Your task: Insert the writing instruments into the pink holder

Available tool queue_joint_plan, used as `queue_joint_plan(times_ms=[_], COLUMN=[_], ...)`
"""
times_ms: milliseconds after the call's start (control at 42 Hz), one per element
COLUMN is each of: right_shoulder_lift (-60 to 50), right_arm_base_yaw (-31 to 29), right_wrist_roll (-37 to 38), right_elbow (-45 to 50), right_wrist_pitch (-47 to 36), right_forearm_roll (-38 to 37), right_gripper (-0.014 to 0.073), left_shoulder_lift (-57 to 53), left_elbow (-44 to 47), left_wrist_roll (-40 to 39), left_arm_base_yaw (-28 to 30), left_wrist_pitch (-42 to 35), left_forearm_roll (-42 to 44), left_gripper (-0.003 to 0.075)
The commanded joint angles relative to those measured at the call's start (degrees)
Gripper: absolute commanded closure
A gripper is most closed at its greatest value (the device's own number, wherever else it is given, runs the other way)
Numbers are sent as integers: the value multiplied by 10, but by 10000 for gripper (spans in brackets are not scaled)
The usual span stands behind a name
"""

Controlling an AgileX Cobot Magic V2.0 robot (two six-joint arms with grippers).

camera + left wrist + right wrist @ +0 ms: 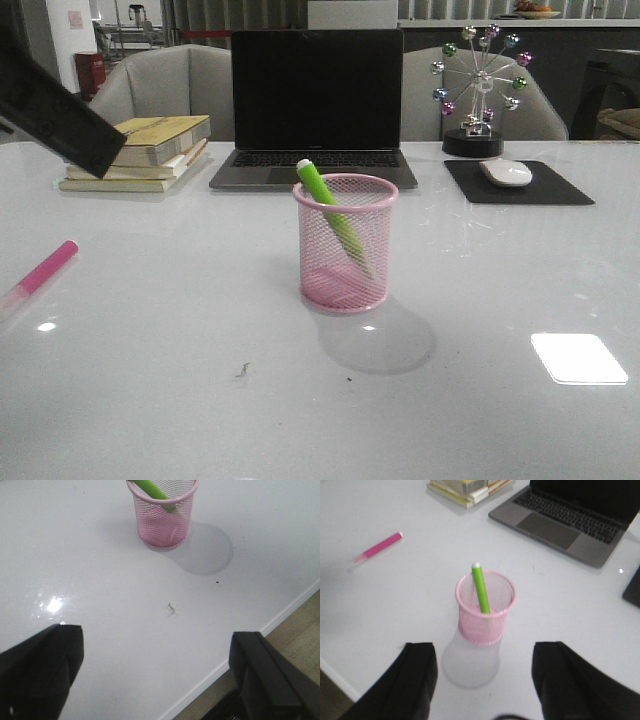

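Front view: pink holder [345, 243] upright on the table [150, 380], green marker [333, 215] leaning inside; pink marker [45, 268] lying well apart.
Left wrist view: left gripper [155, 675] spread, empty; holder ahead, beyond its fingers.
Right wrist view: right gripper [484, 677] spread, empty; holder near, between its fingers.

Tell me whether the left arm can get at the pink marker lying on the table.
Probably yes. The pink marker lies flat on bare table on the left side, nothing beside it, and the left end effector is open and empty.
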Motion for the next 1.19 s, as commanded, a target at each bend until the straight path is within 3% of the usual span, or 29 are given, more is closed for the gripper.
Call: queue_joint_plan(times_ms=[0,310,620,858,1168], right_shoulder_lift=[-49,-161,-170,-170,-170], right_arm_base_yaw=[0,0,0,0,0], right_wrist_roll=[5,53,57,57,57], right_elbow=[1,97,112,112,112], right_wrist_pitch=[37,87,97,97,97], right_forearm_roll=[-8,-26,-35,-35,-35], right_gripper=[74,74,74,74,74], left_shoulder_lift=[-6,-6,-6,40,190], left_elbow=[-19,-19,-24,-94,-192], left_wrist_roll=[-3,-3,-3,-3,-3], left_arm_base_yaw=[-5,-5,9,145,304], left_wrist_pitch=[-40,-40,-17,79,89], left_forearm_roll=[0,0,0,0,0], left_gripper=[85,85,85,85,85])
